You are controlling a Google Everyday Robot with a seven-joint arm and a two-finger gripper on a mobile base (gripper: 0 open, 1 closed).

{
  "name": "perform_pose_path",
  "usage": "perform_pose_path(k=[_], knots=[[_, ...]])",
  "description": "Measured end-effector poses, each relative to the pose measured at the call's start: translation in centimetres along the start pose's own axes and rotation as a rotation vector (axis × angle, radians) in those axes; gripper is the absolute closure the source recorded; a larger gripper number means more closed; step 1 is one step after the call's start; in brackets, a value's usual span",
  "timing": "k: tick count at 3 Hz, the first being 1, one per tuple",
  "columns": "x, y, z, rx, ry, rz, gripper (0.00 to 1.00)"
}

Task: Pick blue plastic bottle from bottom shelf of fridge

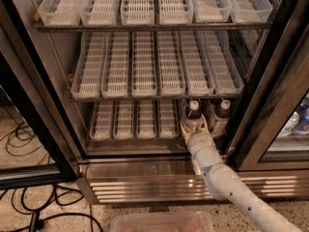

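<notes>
The fridge (140, 185) stands open, with rows of white slotted trays. On the bottom shelf (135, 122), at its right end, the blue plastic bottle (193, 111) stands upright: white cap, dark liquid, pale label. My gripper (194, 125) reaches in from the lower right on a white arm (227, 182). It is closed, with one finger on each side of the bottle's lower part.
A second, similar bottle (221, 117) stands just right of the first, close to the black door frame (256, 110). The open door's frame (29, 115) is at the left. Cables (21, 137) lie on the floor. A clear plastic bin (161, 222) sits below.
</notes>
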State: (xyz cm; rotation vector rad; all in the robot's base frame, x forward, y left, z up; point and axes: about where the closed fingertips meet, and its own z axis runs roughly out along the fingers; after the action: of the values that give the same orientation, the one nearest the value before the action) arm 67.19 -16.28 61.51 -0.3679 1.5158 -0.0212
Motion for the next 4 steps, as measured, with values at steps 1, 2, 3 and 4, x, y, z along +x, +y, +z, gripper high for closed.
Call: perform_pose_path(k=[1,2,3,4], knots=[[-0.5,0.0,-0.3,-0.01,-0.015,-0.005,1.0],[-2.0,-0.7,-0.9,-0.007,-0.045,0.012,1.0],[-2.8,-1.1,-1.2,-0.005,-0.064,0.014,1.0],[-3.6,-1.6,-1.8,0.002,-0.09,0.02,1.0]])
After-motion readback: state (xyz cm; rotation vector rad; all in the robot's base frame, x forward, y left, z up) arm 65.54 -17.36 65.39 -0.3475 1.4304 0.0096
